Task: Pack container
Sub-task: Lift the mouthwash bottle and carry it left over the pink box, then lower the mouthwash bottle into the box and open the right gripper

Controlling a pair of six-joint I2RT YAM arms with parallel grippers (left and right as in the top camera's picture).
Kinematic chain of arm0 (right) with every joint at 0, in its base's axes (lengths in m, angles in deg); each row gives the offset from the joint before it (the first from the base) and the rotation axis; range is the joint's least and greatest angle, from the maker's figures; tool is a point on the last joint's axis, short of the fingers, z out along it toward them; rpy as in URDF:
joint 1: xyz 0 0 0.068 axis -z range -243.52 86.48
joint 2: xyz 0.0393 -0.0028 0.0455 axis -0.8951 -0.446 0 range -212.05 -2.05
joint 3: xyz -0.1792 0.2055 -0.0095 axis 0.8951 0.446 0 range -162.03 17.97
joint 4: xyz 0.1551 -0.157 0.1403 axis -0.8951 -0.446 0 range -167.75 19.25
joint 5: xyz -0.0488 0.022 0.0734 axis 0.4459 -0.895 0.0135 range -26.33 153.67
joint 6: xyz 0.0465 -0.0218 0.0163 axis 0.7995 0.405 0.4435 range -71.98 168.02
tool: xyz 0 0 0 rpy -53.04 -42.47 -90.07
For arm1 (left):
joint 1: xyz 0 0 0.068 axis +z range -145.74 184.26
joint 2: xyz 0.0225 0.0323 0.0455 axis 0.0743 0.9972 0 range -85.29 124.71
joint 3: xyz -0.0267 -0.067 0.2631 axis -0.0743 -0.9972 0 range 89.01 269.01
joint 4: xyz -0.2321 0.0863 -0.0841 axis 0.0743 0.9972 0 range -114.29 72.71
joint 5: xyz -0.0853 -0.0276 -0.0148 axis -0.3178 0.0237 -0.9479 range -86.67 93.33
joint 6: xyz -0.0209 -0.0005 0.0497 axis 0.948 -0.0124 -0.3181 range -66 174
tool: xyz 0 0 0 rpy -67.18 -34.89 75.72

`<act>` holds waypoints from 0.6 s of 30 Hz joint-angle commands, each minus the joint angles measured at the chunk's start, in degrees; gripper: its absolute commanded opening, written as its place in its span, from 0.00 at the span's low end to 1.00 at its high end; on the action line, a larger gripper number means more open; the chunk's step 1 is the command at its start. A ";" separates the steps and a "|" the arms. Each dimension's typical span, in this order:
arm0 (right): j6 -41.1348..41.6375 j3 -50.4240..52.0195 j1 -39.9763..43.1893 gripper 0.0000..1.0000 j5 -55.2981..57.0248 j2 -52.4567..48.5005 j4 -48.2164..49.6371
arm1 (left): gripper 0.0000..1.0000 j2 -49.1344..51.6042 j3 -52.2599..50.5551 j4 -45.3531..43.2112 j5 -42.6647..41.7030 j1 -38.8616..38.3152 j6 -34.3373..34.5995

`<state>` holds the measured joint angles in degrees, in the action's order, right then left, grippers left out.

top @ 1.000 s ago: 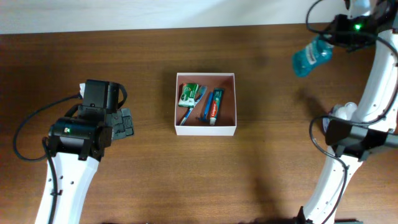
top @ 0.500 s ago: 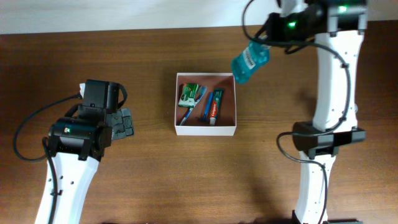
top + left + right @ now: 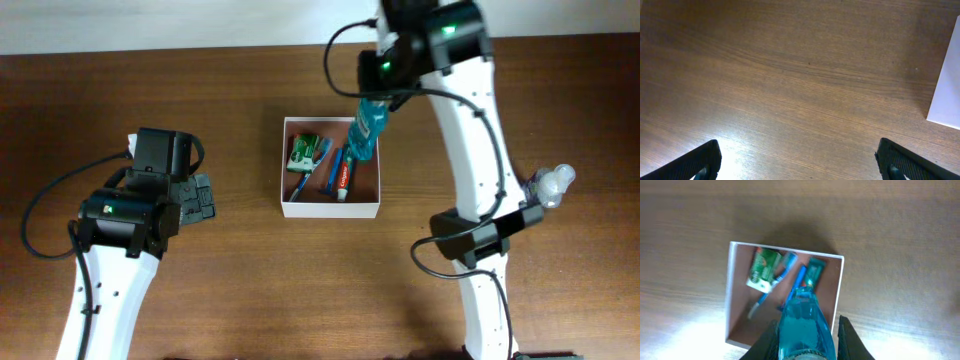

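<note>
Right gripper (image 3: 807, 342): clamped on blue bottle (image 3: 366, 128), held above container (image 3: 331, 209) at table (image 3: 300, 290) centre, over its right side. Left gripper (image 3: 797, 160): spread wide, empty. Risk: bottle could land on toothpaste (image 3: 345, 170) or rim and tip out

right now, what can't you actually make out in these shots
Right wrist: the held end of the blue bottle in the right gripper is cut off by the bottom edge.
Overhead: the bottle covers part of the container, hiding what lies under it.
Left wrist: only the container's white corner shows, at the right edge.
Overhead: the clear bottle is partly behind the right arm, too small to identify.
</note>
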<state>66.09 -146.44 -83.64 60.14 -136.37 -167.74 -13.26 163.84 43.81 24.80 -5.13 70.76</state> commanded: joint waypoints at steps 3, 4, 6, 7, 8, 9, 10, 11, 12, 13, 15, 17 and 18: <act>5.57 6.29 -0.72 0.04 8.31 2.71 0.68 | 0.99 0.17 -0.17 0.04 0.61 0.31 0.57; 6.21 7.96 -0.72 0.04 8.33 2.71 1.29 | 0.99 0.17 -0.17 0.04 0.61 0.31 0.57; 6.47 10.86 -0.72 0.04 8.26 2.71 2.80 | 0.99 0.17 -0.17 0.04 0.61 0.31 0.57; 6.47 12.15 -0.72 0.04 8.26 2.71 3.63 | 0.99 0.17 -0.17 0.04 0.61 0.31 0.57; 6.45 13.35 -0.72 0.04 8.15 2.71 4.55 | 0.99 0.17 -0.17 0.04 0.61 0.31 0.57; 6.45 14.82 -0.72 0.04 7.85 2.71 5.70 | 1.00 0.17 -0.17 0.04 0.61 0.31 0.57; 6.45 15.85 -0.72 0.04 7.43 2.71 6.64 | 0.99 0.17 -0.17 0.04 0.61 0.31 0.57; 6.45 16.50 -0.72 0.04 6.84 2.71 7.34 | 0.99 0.17 -0.17 0.04 0.61 0.31 0.57; 6.45 17.16 -0.72 0.04 6.14 2.71 8.11 | 0.99 0.17 -0.17 0.04 0.61 0.31 0.57; 6.43 17.59 -0.72 0.04 5.64 2.71 8.70 | 0.99 0.17 -0.17 0.04 0.61 0.31 0.55; 6.45 17.99 -0.72 0.04 5.27 2.71 9.70 | 0.99 0.17 -0.17 0.04 0.61 0.31 0.57; 6.45 18.01 -0.72 0.04 5.31 2.71 10.58 | 0.99 0.17 -0.17 0.04 0.61 0.31 0.57; 6.45 18.01 -0.72 0.04 5.31 2.71 11.26 | 0.99 0.17 -0.17 0.04 0.61 0.31 0.57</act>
<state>71.86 -128.04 -84.40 65.76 -136.35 -157.70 -13.26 163.84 43.81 24.82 -5.13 70.76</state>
